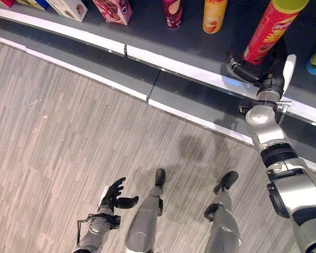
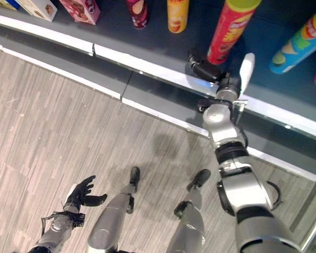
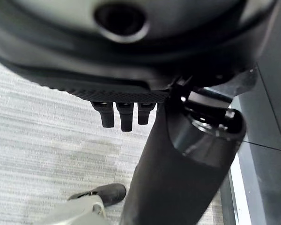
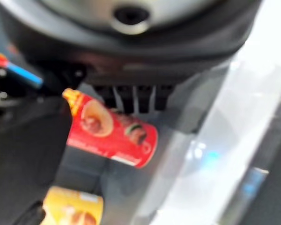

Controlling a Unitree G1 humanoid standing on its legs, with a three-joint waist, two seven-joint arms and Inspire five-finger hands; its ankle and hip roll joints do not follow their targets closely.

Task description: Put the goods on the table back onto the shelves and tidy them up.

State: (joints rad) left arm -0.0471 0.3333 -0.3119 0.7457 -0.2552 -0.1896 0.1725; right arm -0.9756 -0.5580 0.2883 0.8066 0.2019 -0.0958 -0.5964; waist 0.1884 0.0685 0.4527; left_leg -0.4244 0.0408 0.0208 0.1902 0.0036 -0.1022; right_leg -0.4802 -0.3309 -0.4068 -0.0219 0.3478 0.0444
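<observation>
Dark grey shelf (image 1: 147, 31) with white edging lines the wood-grain floor from 10 to 3 o'clock. At 2 o'clock the right hand (image 1: 255, 71) is open around a tall red crisp tube with a green lid (image 1: 271, 29), seemingly being placed; the left hand (image 1: 113, 194) hangs slack-fingered at 7 o'clock.

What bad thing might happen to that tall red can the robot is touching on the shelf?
The tall red can stands near the shelf's front edge, with the right hand around its base. If the hand pulls away roughly, the can might tip off onto the floor. It leans toward the blue can in the head views, so a fall might also knock that one over. The left hand hangs low, too far off to catch anything.
</observation>
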